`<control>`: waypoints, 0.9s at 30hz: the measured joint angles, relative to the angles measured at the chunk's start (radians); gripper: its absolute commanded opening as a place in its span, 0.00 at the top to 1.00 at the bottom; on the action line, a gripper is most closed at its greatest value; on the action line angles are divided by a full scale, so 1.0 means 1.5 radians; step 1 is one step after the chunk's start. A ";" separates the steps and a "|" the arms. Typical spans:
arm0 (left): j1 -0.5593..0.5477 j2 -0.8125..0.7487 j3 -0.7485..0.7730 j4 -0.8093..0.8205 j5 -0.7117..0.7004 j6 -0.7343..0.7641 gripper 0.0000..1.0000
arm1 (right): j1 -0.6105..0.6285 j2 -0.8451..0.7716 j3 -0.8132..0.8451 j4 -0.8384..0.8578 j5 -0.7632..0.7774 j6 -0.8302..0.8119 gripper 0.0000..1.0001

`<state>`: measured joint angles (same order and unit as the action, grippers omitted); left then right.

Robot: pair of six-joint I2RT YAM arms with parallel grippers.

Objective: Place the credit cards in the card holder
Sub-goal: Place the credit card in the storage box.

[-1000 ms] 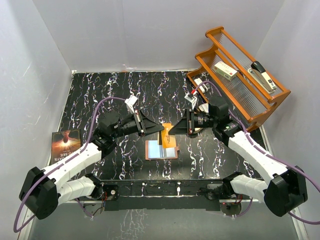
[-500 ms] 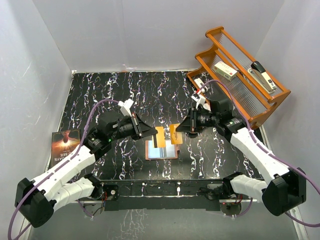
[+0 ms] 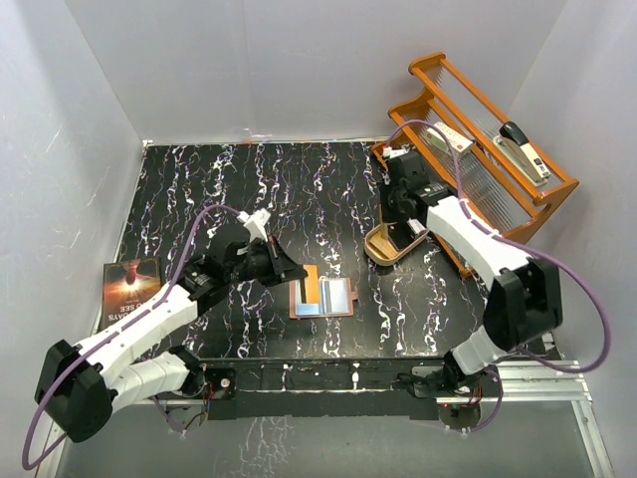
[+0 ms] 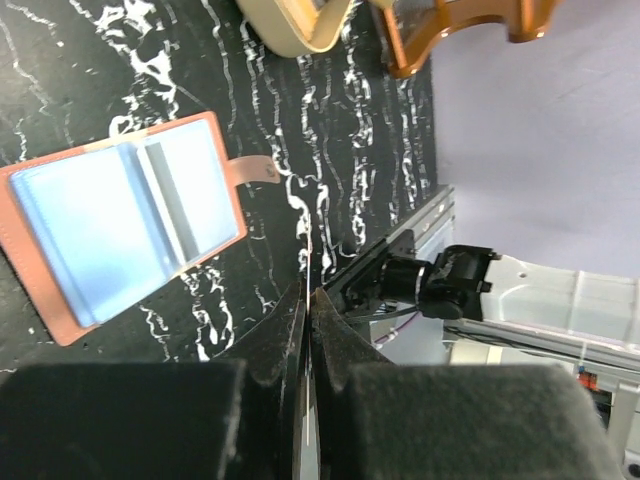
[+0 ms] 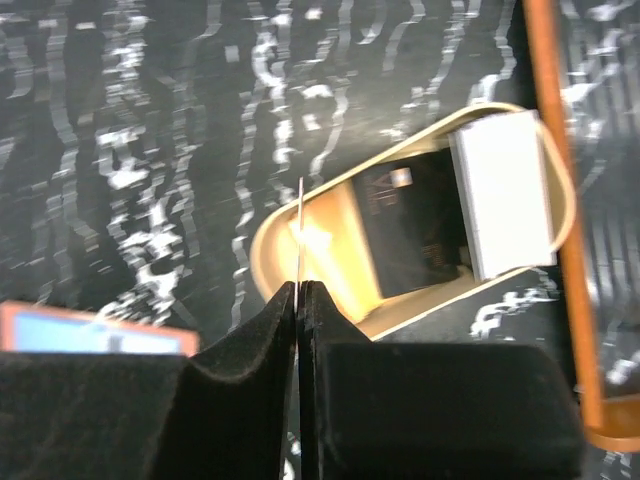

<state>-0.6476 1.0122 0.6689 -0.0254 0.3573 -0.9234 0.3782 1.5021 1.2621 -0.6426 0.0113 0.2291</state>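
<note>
Two cards are pinched: orange card (image 3: 312,283) in left gripper (image 4: 307,295) beside card holder (image 3: 336,299); second card (image 5: 300,230) in right gripper (image 5: 300,290) over dish (image 5: 335,225).

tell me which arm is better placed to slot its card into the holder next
Left. The left gripper, shut on an orange card, sits right at the open holder; the right gripper pinches a thin card over the dish, away from the holder.
</note>
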 measured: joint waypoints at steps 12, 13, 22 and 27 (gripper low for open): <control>0.000 0.138 -0.040 0.056 0.001 0.011 1.00 | 0.007 0.256 0.145 -0.086 0.270 -0.072 0.89; 0.001 0.144 -0.043 0.062 0.002 0.011 1.00 | 0.010 0.275 0.155 -0.093 0.290 -0.074 0.86; 0.005 0.198 -0.055 0.122 0.005 0.018 1.00 | 0.064 0.322 0.173 -0.137 0.340 -0.076 0.63; 0.008 0.230 -0.056 0.143 0.009 0.024 1.00 | 0.066 0.299 0.187 -0.169 0.326 -0.059 0.55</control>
<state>-0.6357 1.3579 0.5842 0.1890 0.3706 -0.8879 0.4778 1.9499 1.5429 -0.8955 0.4999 0.1410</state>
